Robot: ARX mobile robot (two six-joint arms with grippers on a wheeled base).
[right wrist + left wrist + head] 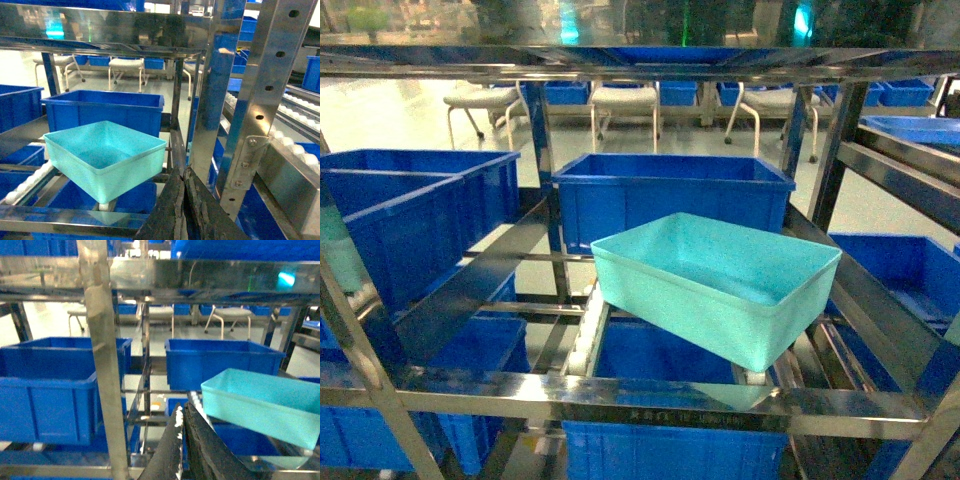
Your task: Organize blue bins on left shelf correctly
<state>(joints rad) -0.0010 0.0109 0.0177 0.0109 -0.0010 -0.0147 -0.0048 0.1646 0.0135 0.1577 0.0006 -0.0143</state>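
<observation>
1 turquoise bin [715, 285], approx 6 dark-blue crates [672, 198], 3 chairs [625, 105].

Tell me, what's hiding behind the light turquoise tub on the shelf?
Right behind the light turquoise rectangular plastic tub stands a darker royal-blue plastic crate on the same steel rack. The tub covers the crate's lower front, and what the crate holds cannot be seen.

- I see a small etched marking on the near front beam [665, 413] below the turquoise bin [470, 285], too blurred to read.
- Nothing else legible.
</observation>
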